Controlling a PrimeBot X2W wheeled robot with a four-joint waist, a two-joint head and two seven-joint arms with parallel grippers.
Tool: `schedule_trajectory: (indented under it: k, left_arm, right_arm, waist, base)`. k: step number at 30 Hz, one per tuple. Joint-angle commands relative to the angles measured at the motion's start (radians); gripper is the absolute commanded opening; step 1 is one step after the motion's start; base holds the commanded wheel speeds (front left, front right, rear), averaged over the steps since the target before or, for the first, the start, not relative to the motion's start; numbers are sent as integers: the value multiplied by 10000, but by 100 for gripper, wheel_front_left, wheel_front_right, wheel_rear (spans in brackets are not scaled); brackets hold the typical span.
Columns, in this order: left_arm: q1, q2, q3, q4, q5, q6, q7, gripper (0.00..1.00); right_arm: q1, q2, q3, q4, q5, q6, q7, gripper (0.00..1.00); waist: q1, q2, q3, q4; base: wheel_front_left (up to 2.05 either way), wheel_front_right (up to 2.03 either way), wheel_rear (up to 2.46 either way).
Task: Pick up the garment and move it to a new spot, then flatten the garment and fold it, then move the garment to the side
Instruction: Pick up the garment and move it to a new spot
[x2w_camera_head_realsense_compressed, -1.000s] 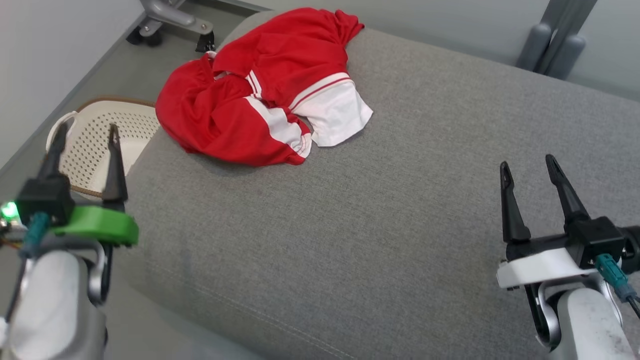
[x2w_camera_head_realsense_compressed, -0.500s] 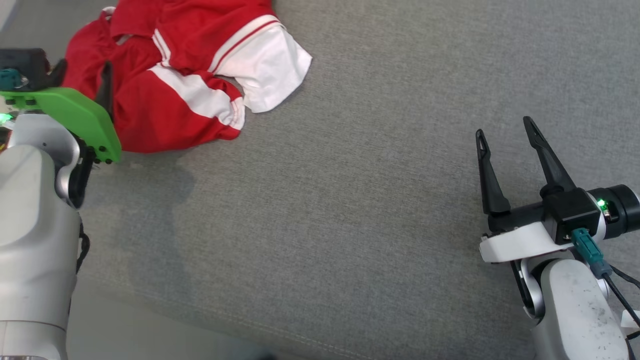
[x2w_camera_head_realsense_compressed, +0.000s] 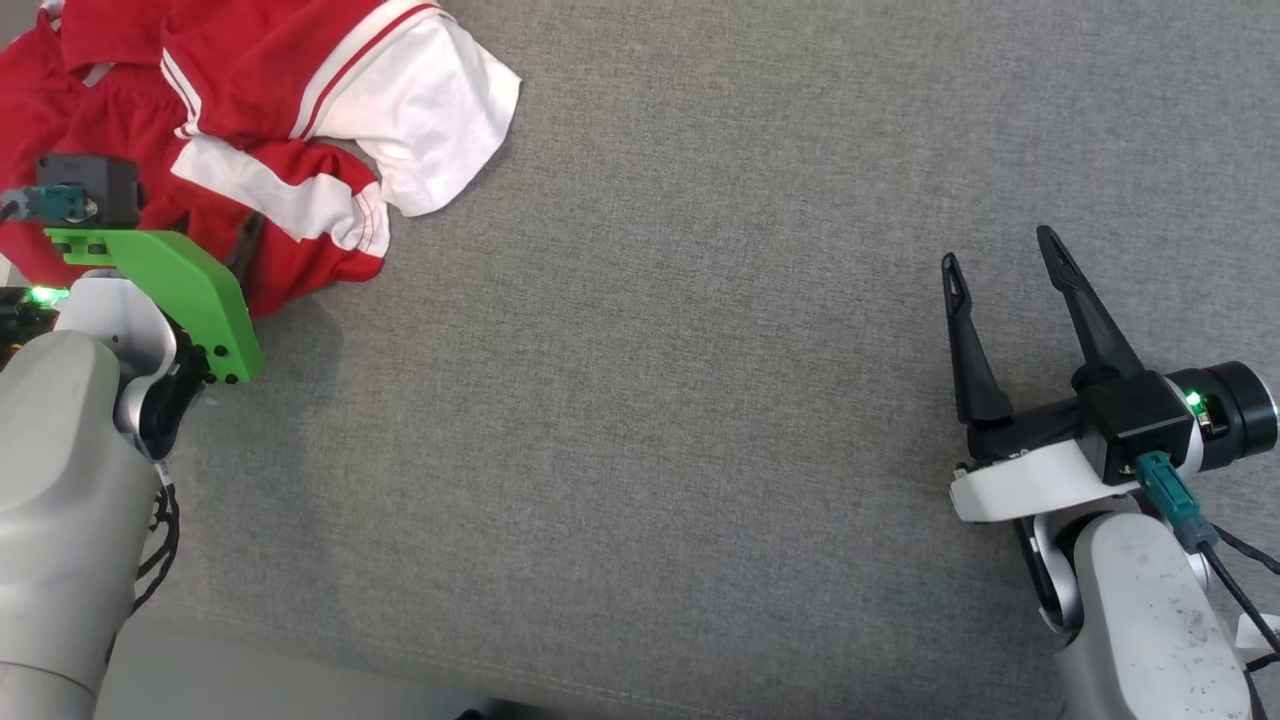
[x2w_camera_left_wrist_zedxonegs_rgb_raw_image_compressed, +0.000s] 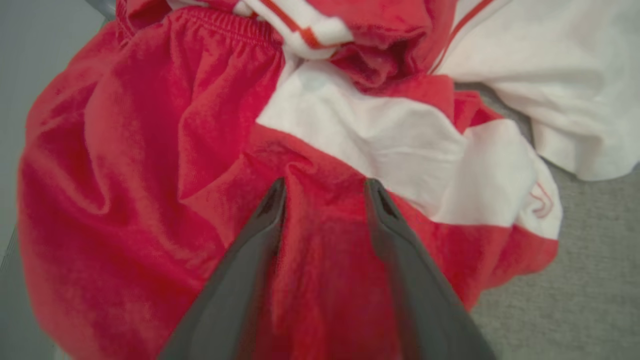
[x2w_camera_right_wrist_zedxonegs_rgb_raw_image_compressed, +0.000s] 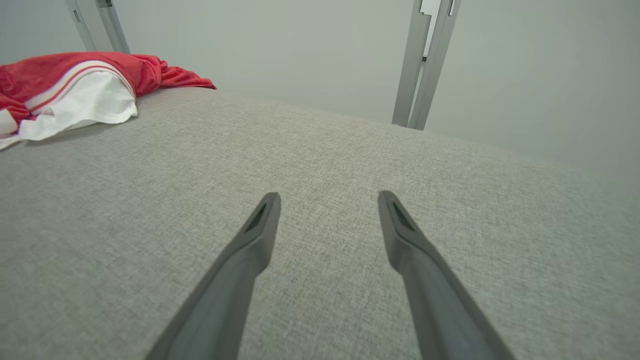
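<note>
The garment (x2w_camera_head_realsense_compressed: 250, 90), red with white panels and stripes, lies crumpled at the far left of the grey cushion (x2w_camera_head_realsense_compressed: 650, 400). My left gripper (x2w_camera_left_wrist_zedxonegs_rgb_raw_image_compressed: 325, 182) points down into its red part, with the jaws apart and a ridge of red cloth between the fingertips. In the head view its green mount (x2w_camera_head_realsense_compressed: 170, 285) covers most of the fingers, and one dark finger (x2w_camera_head_realsense_compressed: 248, 240) rests on the cloth. My right gripper (x2w_camera_head_realsense_compressed: 998, 250) hovers open over bare cushion at the right, far from the garment (x2w_camera_right_wrist_zedxonegs_rgb_raw_image_compressed: 75, 85), with nothing between its fingers (x2w_camera_right_wrist_zedxonegs_rgb_raw_image_compressed: 250, 250).
The cushion's front edge (x2w_camera_head_realsense_compressed: 300, 665) runs along the bottom of the head view, with pale floor below it. Grey metal posts (x2w_camera_right_wrist_zedxonegs_rgb_raw_image_compressed: 420, 65) stand behind the cushion against a plain wall. Bare fabric stretches between the garment and my right gripper.
The head camera has tilted, shifting the whole picture. My left arm has reached forward from beside the cushion onto the garment, its fingers now in the red cloth. The right gripper stays open.
</note>
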Motion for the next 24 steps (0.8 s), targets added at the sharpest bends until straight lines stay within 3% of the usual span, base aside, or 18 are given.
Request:
schedule_trajectory:
  k: [1, 15, 24]
  left_arm:
    - [-75, 197, -141, -8, -199, 20, 83, 0]
    - [-360, 1241, -1523, -724, -843, 19, -402, 0]
    - [-1210, 1890, -2171, -2054, -400, 19, -977, 0]
  right_arm:
    - [-77, -32, 6, 37, 61, 1, -32, 100]
    - [443, -31, -51, 257, 647, 1, -31, 100]
    - [945, -31, -616, 324, 1233, 1, -31, 100]
  waist:
    - [-2, 0, -174, 13]
    - [-2, 0, -1666, 115]
    - [-2, 0, -3008, -163]
  base:
    - [0, 0, 0]
    - [0, 0, 0]
    - [0, 0, 0]
